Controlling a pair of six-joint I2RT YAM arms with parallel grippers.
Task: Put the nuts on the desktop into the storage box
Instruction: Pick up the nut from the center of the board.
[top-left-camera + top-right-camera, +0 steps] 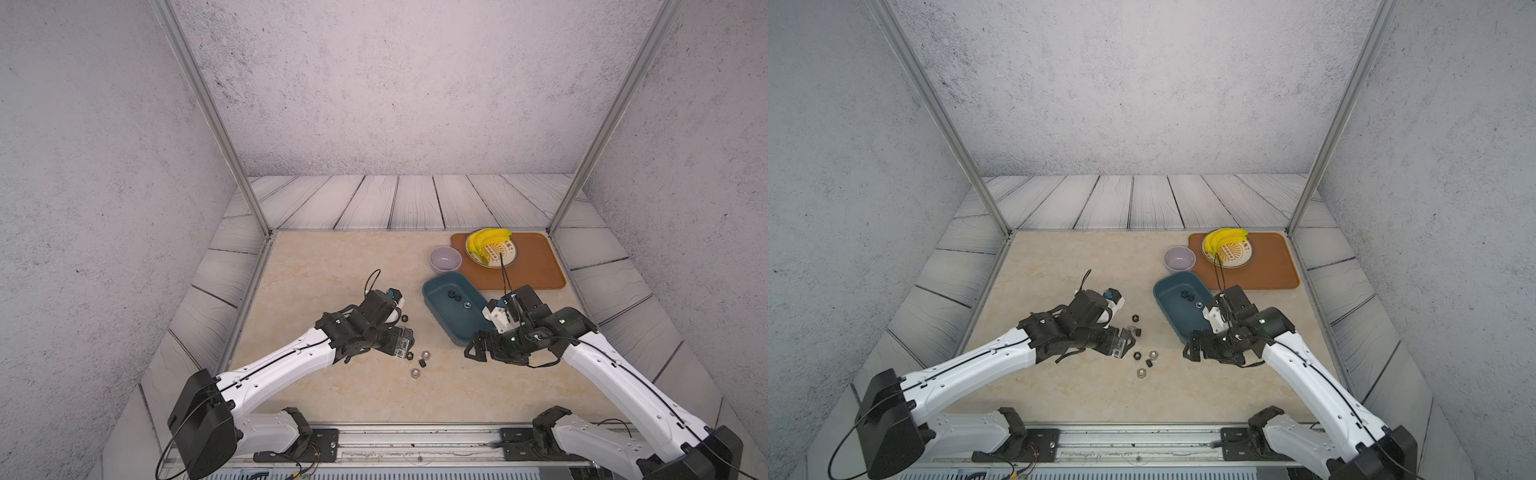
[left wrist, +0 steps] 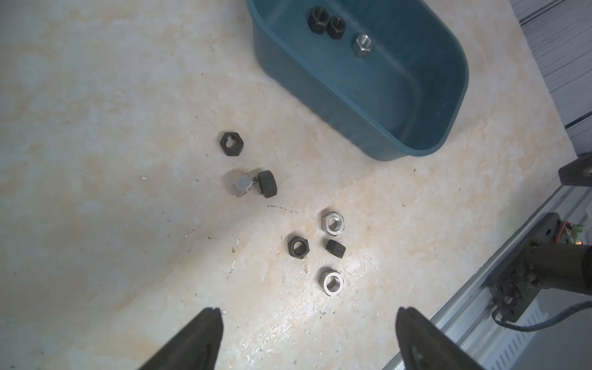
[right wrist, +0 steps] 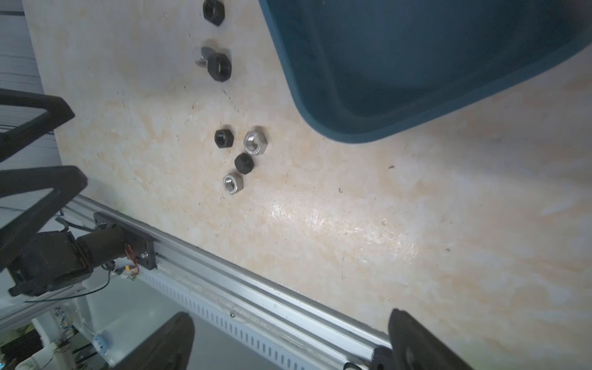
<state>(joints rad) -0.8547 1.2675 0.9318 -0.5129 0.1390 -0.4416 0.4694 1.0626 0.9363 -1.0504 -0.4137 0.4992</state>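
- Nuts [image 2: 298, 247]: seven lie loose on the counter [image 2: 112, 128], and three are already in the storage box [image 2: 400, 83].
- You do best to single out one nut at the cluster's edge, straddle its flats and lower squarely.
- Your left gripper [image 2: 309, 320], jaws apart, hovers just short of the nearest four; the right gripper [image 3: 290, 317], also spread wide, hangs beside the box.

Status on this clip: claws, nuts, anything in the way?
Left claw open, empty. Right claw open, empty. Three nuts in storage box, seven nuts loose on desktop. Nothing blocking them.
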